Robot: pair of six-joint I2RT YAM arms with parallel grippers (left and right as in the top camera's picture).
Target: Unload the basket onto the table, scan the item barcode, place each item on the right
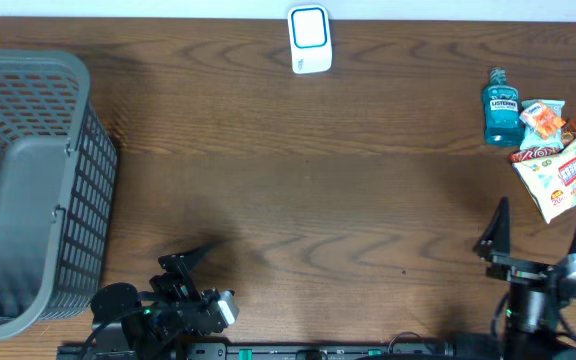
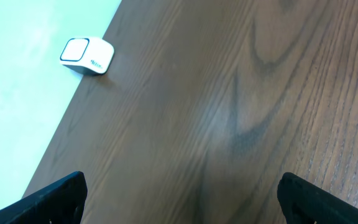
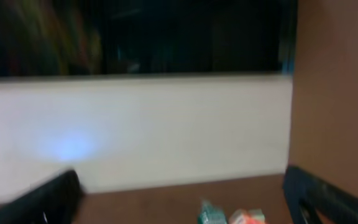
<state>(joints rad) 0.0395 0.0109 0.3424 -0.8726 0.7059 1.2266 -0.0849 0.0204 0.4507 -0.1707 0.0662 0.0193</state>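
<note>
A white scanner (image 1: pixel 309 38) with a blue-edged window stands at the table's far edge; the left wrist view shows the scanner (image 2: pixel 87 55) at upper left. At the right lie a teal mouthwash bottle (image 1: pixel 500 108), a small orange packet (image 1: pixel 543 118) and a larger snack bag (image 1: pixel 568 172). My right gripper (image 1: pixel 545 215) is open just in front of the bag, touching nothing. Its blurred wrist view shows the bottle (image 3: pixel 211 213) and packet (image 3: pixel 248 217) low between the open gripper (image 3: pixel 180 186). My left gripper (image 1: pixel 186 258) is open near the front edge, and the open gripper (image 2: pixel 180 186) has only bare wood between its fingers.
A large grey mesh basket (image 1: pixel 28 180) fills the left side of the table. A pale wall runs behind the table's far edge. Dark wood tabletop (image 1: pixel 318 200) lies between the basket and the items.
</note>
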